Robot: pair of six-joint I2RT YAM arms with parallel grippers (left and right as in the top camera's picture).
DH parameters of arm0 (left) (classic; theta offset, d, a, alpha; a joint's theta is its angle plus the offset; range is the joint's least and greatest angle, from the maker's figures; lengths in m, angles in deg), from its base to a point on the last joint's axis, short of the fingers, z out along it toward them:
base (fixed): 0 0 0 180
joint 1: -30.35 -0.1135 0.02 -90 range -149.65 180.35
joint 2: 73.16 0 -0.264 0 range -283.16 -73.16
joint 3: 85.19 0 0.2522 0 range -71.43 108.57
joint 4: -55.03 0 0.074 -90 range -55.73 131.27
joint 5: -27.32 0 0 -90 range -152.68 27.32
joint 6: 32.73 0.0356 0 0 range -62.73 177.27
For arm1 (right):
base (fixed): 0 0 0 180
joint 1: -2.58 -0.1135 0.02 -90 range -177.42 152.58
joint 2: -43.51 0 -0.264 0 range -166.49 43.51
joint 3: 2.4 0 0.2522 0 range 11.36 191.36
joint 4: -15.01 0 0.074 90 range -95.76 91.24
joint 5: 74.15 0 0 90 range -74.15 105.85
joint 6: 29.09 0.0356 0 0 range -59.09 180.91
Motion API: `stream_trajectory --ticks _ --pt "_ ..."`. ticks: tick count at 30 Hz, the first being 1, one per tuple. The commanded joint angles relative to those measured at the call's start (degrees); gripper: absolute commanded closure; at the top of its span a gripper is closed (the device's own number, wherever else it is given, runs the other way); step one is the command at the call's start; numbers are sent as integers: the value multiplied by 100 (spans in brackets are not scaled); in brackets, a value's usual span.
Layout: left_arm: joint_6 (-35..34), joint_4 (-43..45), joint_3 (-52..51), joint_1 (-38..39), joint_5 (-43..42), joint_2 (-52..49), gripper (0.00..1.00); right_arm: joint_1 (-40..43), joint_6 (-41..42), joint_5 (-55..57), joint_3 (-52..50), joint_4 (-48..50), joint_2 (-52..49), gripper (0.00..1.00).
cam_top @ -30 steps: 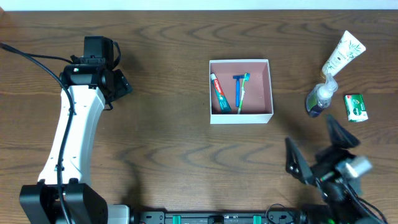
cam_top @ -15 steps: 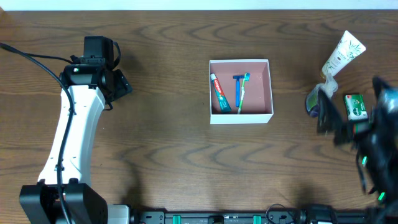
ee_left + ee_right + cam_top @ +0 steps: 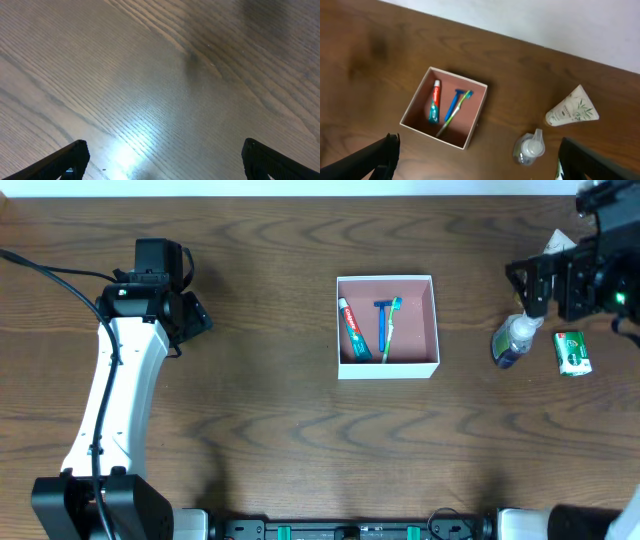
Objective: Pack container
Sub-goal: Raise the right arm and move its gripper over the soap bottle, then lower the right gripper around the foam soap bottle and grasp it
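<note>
- Advice for the step in hand, as I judge it: the right gripper (image 3: 545, 280), its jaws wide and holding nothing, hangs above the loose toiletries to the right of the container (image 3: 388, 327). It should lower over one item only, most likely the pump bottle (image 3: 510, 340), centre the jaws on the body below the pump head and close gently so it does not tip.
- The white tube (image 3: 571, 109) and the green packet (image 3: 572, 352) lie close to that bottle; approach from above to avoid nudging them.
- The left gripper (image 3: 160, 160), jaws wide and holding nothing, sits over bare worktop (image 3: 260, 430) well left of the container.
- The container sits mid-worktop: square, shallow, white-walled, with a dusty pink floor.
- Inside, toward its left half, lie a toothpaste tube (image 3: 353, 330), a blue razor (image 3: 381, 322) and a toothbrush (image 3: 392, 328), side by side; the right half is free for more.
</note>
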Motion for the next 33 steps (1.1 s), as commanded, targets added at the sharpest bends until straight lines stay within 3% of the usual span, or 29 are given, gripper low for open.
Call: stream_trajectory --ticks 1,7,15,21,26,33 --pt "-11 -22 -37 -24 70 -24 2 48 -129 555 133 -39 -177 1" --pt "-13 -24 -37 -24 70 -24 2 203 157 1550 72 -118 -470 1" --pt "-13 -22 -37 -24 70 -24 2 485 317 1508 -509 -837 -859 1" --pt "-13 -24 -37 -24 70 -24 2 684 350 1646 -1589 -146 -892 1" --pt "-13 -24 -37 -24 70 -24 2 953 839 1932 -2503 739 -892 1" --pt "-11 -22 -37 -24 70 -24 2 1045 546 1093 -3928 1652 -894 1"
